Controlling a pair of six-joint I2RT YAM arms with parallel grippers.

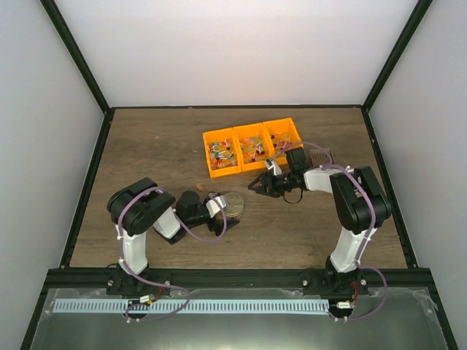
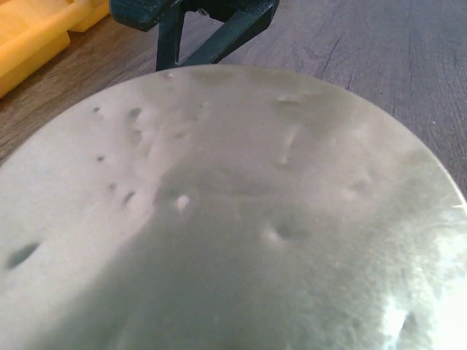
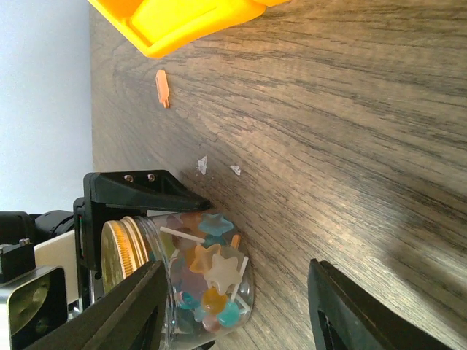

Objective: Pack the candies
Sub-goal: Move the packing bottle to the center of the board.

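An orange three-compartment bin [image 1: 236,149] is set on the wooden tabletop [image 1: 146,146]. The candies [image 1: 254,149] are seen in all three of its compartments as small sweets of mixed colours. More candies, star-shaped in blue, orange and cream, are contained in a clear jar [image 3: 211,281] closed by a gold metal lid [image 3: 117,251]. The jar is placed just on the near side of the bin's left compartment.

The left end effector [image 1: 225,207] is positioned at the jar's lid end. Its fingers are spread wide, and one black finger [image 3: 146,193] is laid alongside the jar. Whether the jar is actually gripped cannot be told, since the other finger is mostly hidden.

The right end effector [image 1: 257,186] is held just on the near side of the bin's middle compartment. Its jaws are partly parted and nothing is held between them.

A small orange piece [image 3: 163,87], possibly a stray candy, and two pale scraps [image 3: 203,164] are seen lying on the tabletop off the bin's near left corner.
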